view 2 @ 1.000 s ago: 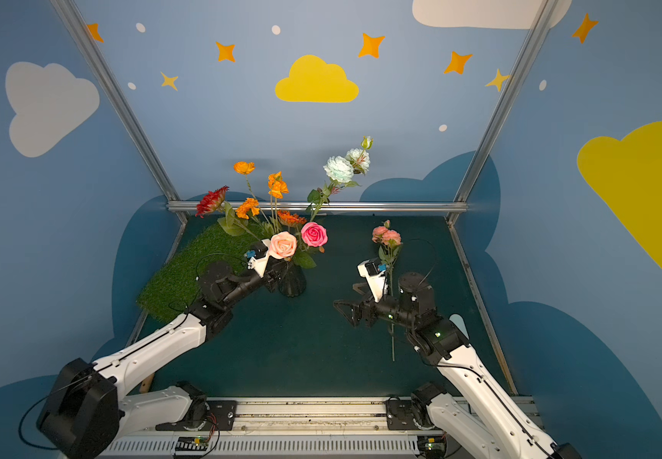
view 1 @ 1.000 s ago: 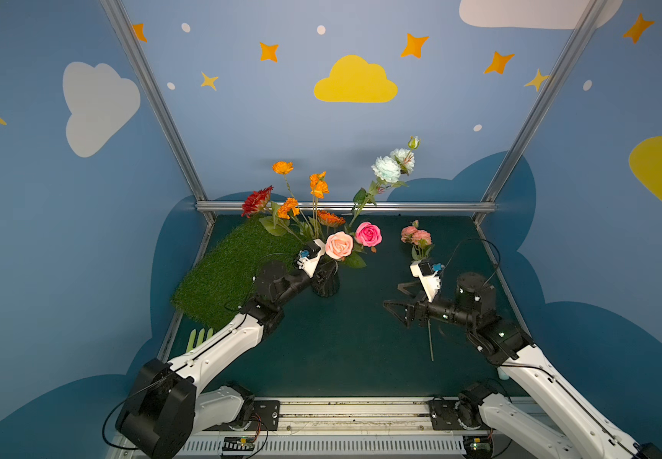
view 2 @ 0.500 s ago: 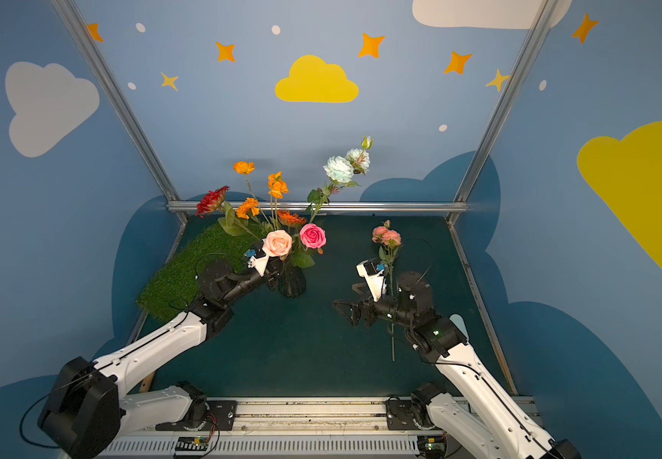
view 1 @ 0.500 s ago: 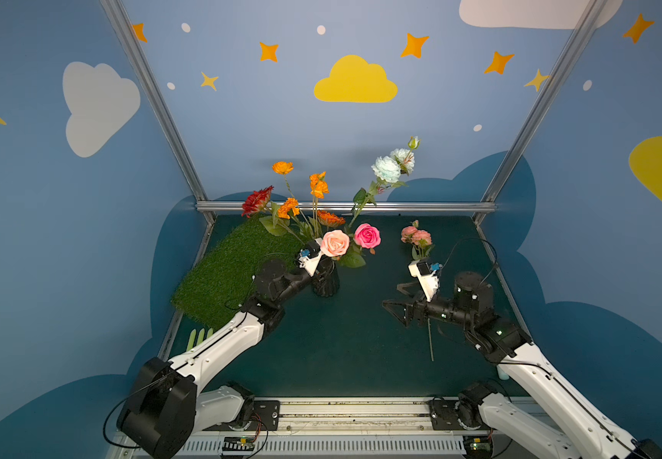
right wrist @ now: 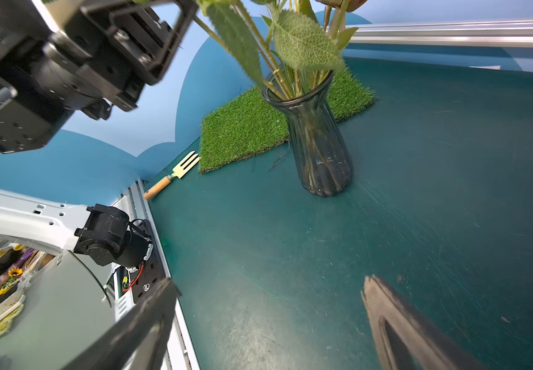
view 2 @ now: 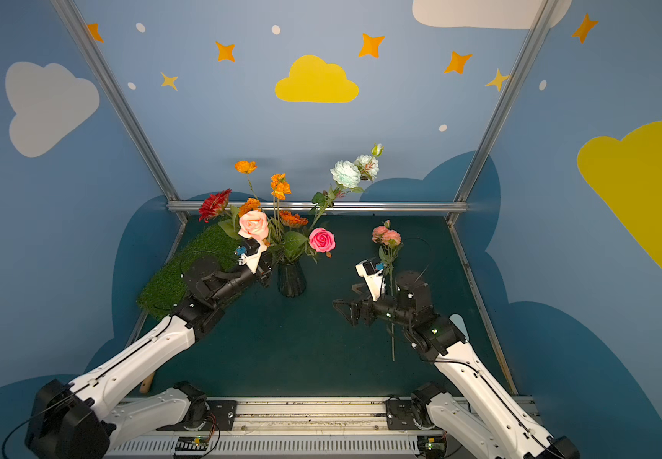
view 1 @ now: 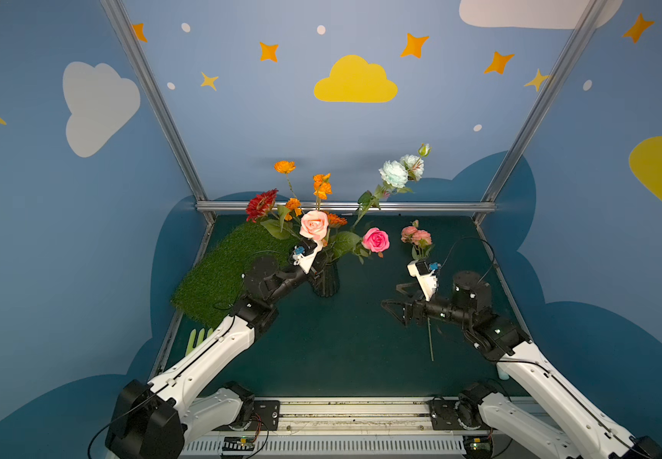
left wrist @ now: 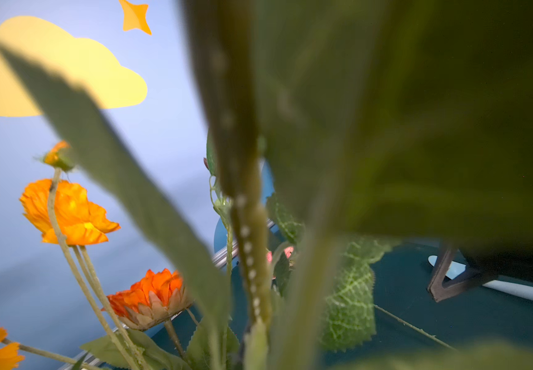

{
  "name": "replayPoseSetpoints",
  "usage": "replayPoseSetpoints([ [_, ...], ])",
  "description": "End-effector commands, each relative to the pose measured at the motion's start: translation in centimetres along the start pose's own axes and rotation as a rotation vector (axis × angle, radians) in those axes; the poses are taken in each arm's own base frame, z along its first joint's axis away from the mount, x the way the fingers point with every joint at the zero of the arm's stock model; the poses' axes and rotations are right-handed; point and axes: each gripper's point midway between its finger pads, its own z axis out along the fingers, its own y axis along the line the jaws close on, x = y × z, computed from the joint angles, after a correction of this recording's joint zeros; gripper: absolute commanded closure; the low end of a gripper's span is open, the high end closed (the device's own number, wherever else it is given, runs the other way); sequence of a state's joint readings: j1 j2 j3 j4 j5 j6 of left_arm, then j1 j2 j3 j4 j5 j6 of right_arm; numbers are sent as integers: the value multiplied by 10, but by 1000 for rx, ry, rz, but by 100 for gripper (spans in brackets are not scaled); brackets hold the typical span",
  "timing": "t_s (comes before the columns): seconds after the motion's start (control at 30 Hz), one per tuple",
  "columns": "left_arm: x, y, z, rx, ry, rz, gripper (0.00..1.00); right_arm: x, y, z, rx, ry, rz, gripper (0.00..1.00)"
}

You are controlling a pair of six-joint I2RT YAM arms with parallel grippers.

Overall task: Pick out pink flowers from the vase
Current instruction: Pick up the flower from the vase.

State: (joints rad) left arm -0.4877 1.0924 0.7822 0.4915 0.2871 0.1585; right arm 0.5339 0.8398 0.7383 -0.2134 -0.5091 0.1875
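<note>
Noted left gripper [view 1: 321, 260] clamped on pale pink rose [view 1: 314, 223] stem above vase [view 1: 325, 284]; right gripper [view 1: 391, 296] spread apart, empty.

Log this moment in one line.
left gripper: jaws shut on pale pink rose stem at vase neck | right gripper: jaws open, empty, above table | peach-pink branch: on table | hot-pink rose: in vase

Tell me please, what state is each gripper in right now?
Left gripper: closed, apparently on the stem of the pale pink rose, just above the vase.
Right gripper: open, holding nothing.
</note>
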Motion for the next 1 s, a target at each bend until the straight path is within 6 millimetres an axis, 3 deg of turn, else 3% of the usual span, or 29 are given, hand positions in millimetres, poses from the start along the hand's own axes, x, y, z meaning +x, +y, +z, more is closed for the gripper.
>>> replayPoseSetpoints([
  [0.0, -12, -2, -6, -3, 2, 23, 98, -11, 7, -4, -10, -30, -14, 7],
  [0.17, -5, 3, -8, -38, 14, 40, 98, -11, 8, -2, -18, -27, -11, 7],
  [0.33, -12, 8, -9, -68, -3, 50, 98, -12, 10, -5, -14, -27, -22, 7],
  [0.7, -69, 26, -24, -156, -17, 67, 98, -22, 14, -13, 17, -44, -58, 7],
  [0.97, -117, 32, -48, -203, -95, 48, 98, -42, 32, -24, 11, -66, -92, 7],
])
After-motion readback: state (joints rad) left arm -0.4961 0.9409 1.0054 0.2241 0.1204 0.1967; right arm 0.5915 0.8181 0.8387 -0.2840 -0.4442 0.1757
